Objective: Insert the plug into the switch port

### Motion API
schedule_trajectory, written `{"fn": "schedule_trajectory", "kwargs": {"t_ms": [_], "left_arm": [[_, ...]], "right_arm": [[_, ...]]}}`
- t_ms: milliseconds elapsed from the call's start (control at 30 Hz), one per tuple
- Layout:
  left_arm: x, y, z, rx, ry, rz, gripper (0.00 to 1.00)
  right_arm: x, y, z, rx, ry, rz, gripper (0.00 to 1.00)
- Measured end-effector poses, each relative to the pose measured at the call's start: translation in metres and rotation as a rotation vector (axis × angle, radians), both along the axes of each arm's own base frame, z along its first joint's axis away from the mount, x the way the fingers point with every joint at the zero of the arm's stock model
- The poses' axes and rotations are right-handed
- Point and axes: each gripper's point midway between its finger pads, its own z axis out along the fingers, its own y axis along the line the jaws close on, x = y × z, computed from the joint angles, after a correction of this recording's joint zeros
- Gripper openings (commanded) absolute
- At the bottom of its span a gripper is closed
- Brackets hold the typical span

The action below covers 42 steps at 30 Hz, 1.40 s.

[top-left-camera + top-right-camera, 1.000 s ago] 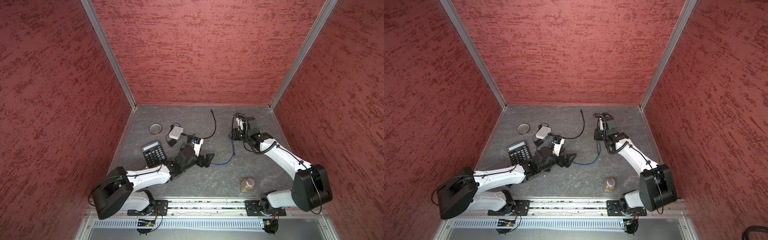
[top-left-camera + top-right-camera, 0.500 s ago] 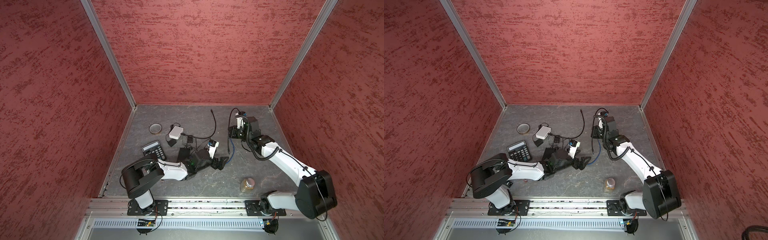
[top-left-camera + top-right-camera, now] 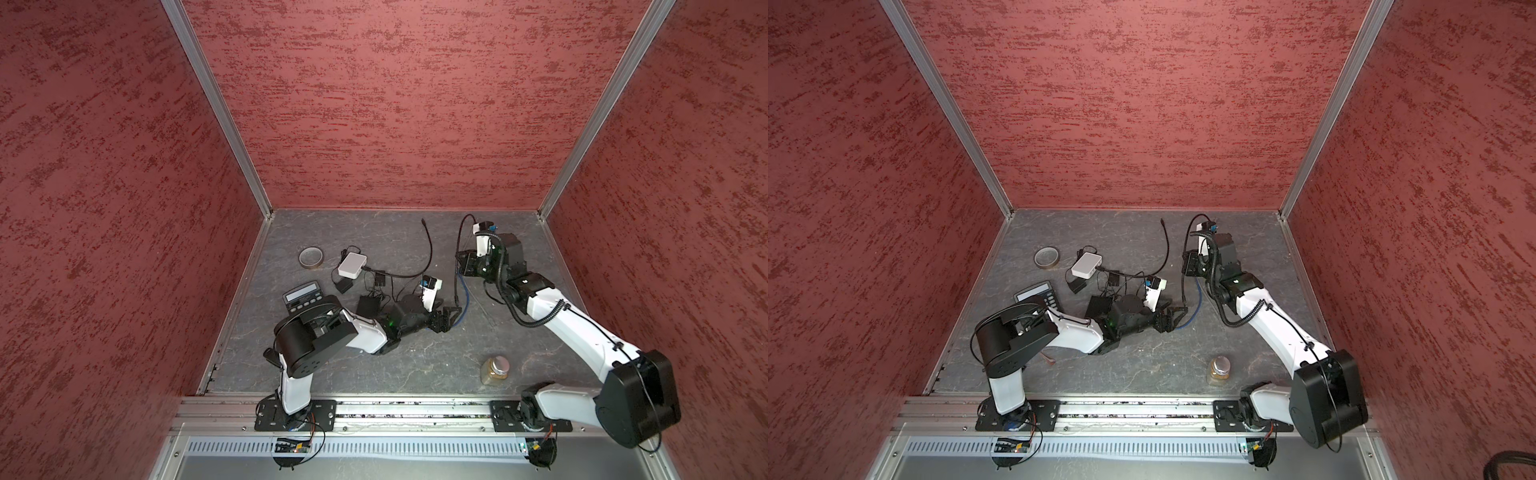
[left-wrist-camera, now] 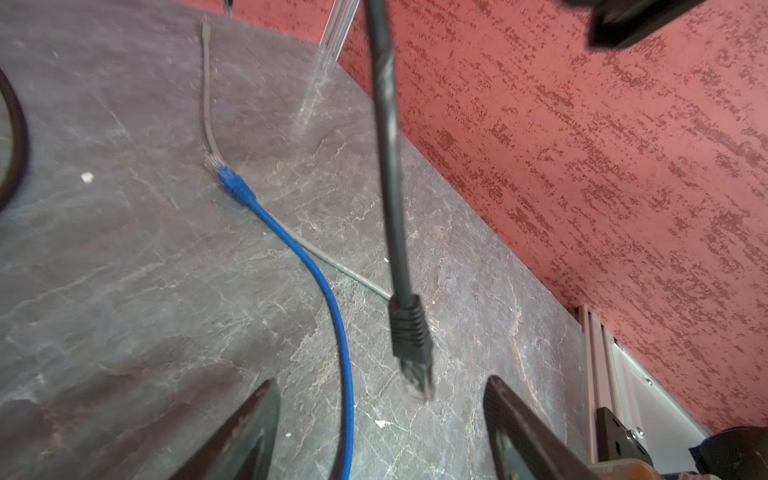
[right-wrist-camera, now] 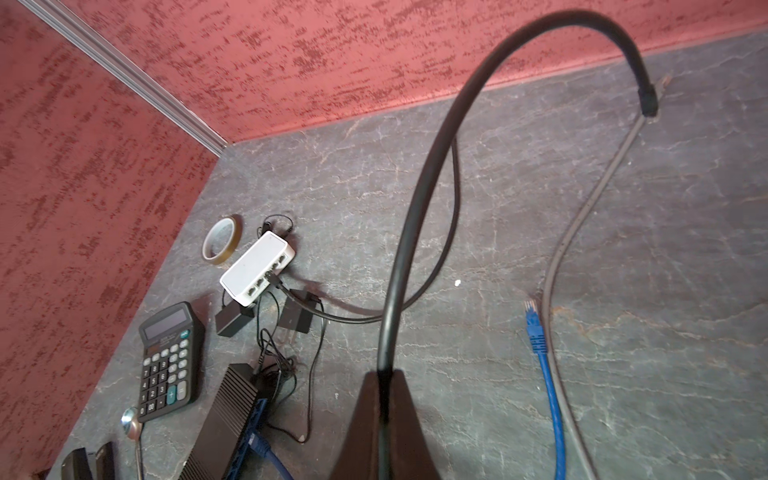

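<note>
Plug (image 4: 409, 332) at lower centre of left wrist view, dangling untouched between wide-apart jaws of left gripper (image 4: 380, 390). Right gripper (image 5: 384, 374), lower centre, clamped on cable (image 5: 415, 208). Best pinched squarely across its sides, then aligned with switch (image 5: 257, 266), mid-left. 0 readable labels.

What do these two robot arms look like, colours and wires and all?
The left arm and right arm have white shells between round black joints, on black base plates on a silver rail. Black cables run along them; the right carries a ribbed hose. The left gripper and right gripper are black, with dark tapering jaws.
</note>
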Motion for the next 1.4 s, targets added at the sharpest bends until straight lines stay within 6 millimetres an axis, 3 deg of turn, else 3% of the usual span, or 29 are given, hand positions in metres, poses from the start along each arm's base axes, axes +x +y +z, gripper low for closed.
{"fn": "schedule_trajectory", "kwargs": {"t_ms": [233,467,767,1000,1167,1400], "left_arm": [[0.002,-0.016,0.010,-0.039,-0.017,-0.041,0.59],[-0.001,-0.023,0.018,-0.062,-0.017,-0.093,0.33],[-0.002,-0.021,0.007,-0.030,0.010,-0.109,0.16],[0.001,-0.014,-0.005,0.045,0.012,-0.096,0.09],[0.000,-0.006,-0.003,0.113,-0.018,-0.105,0.08],[-0.005,0.017,0.013,0.260,-0.134,-0.136,0.08]], "right_arm": [[-0.002,0.001,0.009,0.013,-0.024,0.006,0.00],[-0.005,0.000,0.005,0.013,-0.017,0.009,0.00],[-0.008,-0.001,0.013,0.018,-0.038,0.009,0.00],[-0.011,-0.004,0.006,-0.013,-0.017,0.011,0.01],[-0.013,-0.005,0.002,-0.042,-0.012,0.024,0.21],[-0.029,-0.011,-0.018,-0.164,0.033,0.091,0.23]]}}
